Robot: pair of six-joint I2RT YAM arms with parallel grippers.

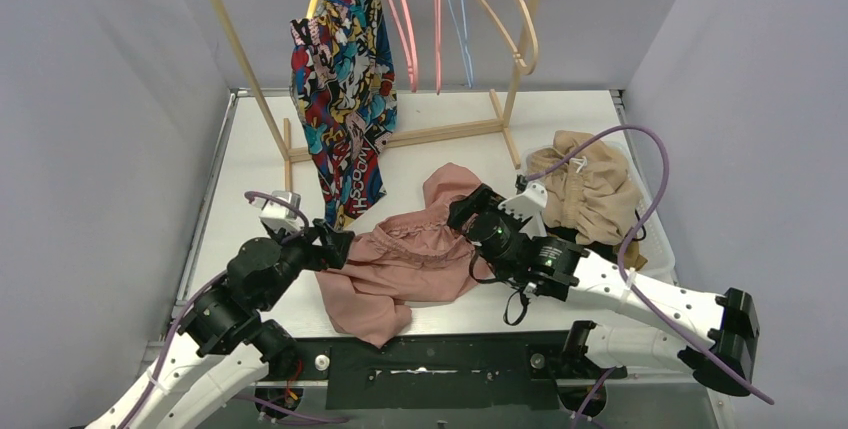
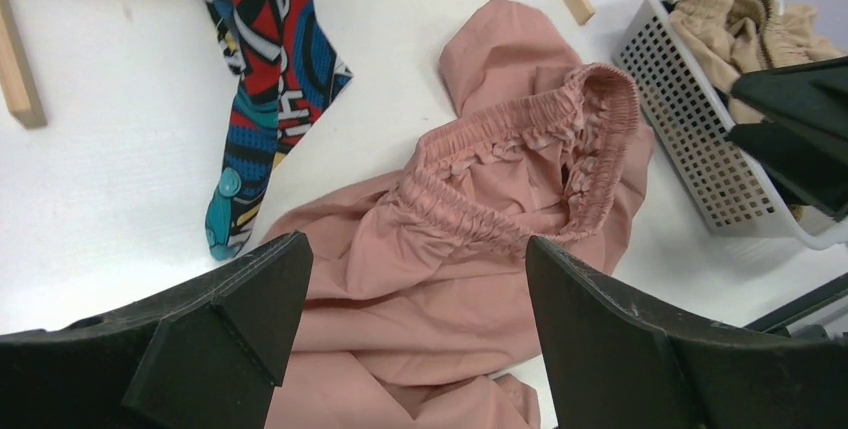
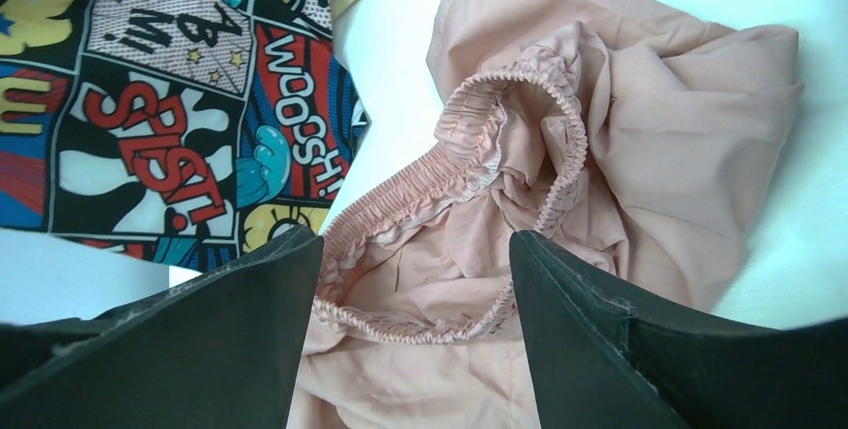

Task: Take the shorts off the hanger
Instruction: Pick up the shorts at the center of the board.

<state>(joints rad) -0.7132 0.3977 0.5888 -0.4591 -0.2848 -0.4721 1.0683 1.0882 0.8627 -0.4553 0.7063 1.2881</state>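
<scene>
Pink shorts [image 1: 400, 259] on white table [image 1: 240, 174], grey walls [image 1: 90, 99]

Comic-print shorts [image 1: 345, 99] and hangers [image 1: 437, 29] run off the top edge.

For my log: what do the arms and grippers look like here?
The left arm and right arm have white links, black joints and a purple cable each. The left gripper and right gripper are black, with broad wedge-shaped fingers.

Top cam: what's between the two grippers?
The dusty pink shorts, crumpled, lie between the left gripper and the right gripper. The top external view shows it.
</scene>
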